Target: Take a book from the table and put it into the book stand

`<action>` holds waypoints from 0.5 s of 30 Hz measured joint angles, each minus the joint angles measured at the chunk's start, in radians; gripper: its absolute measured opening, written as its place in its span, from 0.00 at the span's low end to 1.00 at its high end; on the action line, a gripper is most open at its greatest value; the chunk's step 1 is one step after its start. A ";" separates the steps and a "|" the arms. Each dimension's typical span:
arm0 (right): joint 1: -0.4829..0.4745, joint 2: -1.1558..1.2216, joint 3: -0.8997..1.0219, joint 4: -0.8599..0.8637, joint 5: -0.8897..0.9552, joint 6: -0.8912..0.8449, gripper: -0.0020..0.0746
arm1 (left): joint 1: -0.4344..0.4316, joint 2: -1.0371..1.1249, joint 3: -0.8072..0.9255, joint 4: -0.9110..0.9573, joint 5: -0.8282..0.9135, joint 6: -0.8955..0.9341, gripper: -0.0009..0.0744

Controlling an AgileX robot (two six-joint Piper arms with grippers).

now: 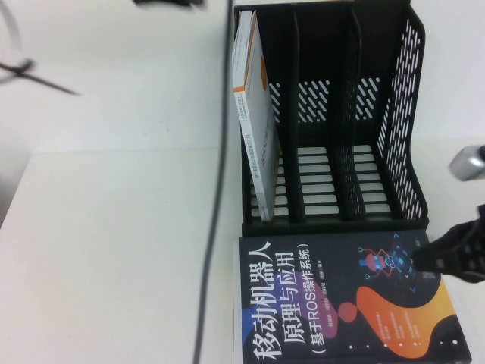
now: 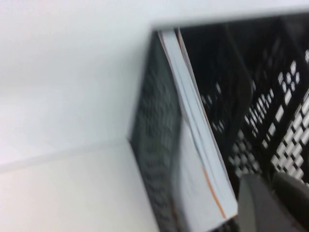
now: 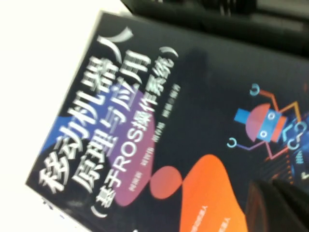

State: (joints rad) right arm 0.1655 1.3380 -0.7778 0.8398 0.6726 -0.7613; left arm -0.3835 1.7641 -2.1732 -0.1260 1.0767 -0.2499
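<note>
A dark book [image 1: 341, 299] with white Chinese title and an orange shape lies flat on the table in front of the black book stand [image 1: 379, 152]. It fills the right wrist view [image 3: 159, 125]. My right gripper [image 1: 421, 259] hovers over the book's right part, near the robot drawing, fingers together and holding nothing; it also shows in the right wrist view [image 3: 282, 205]. A white book with an orange stripe [image 1: 256, 114] leans in the stand's leftmost slot. My left gripper [image 2: 273, 203] is shut and empty, high beside that white book [image 2: 198, 159]; it does not show in the high view.
A black cable [image 1: 220, 189] hangs down across the table left of the stand. The stand's middle and right slots [image 1: 345, 144] hold nothing. The white table [image 1: 114, 258] spreads to the left. The dark book stops short of the near table edge.
</note>
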 joint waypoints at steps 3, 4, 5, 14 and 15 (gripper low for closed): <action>0.000 -0.095 0.000 -0.057 0.007 0.034 0.02 | 0.000 -0.095 0.000 0.082 0.000 0.008 0.04; 0.000 -0.131 0.000 -0.087 0.009 0.055 0.02 | 0.000 -0.131 0.003 0.107 -0.006 0.008 0.03; 0.000 -0.167 0.000 -0.121 0.014 0.079 0.02 | 0.000 -0.169 0.015 0.126 -0.017 0.008 0.02; 0.000 -0.465 0.004 -0.420 0.057 0.304 0.02 | 0.000 -0.592 0.483 0.142 -0.181 0.014 0.01; 0.000 -0.492 0.006 -0.424 0.057 0.309 0.02 | 0.000 -0.644 0.573 0.137 -0.217 0.016 0.01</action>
State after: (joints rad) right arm 0.1655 0.8465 -0.7714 0.4155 0.7295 -0.4521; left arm -0.3835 1.1204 -1.6002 0.0111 0.8601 -0.2334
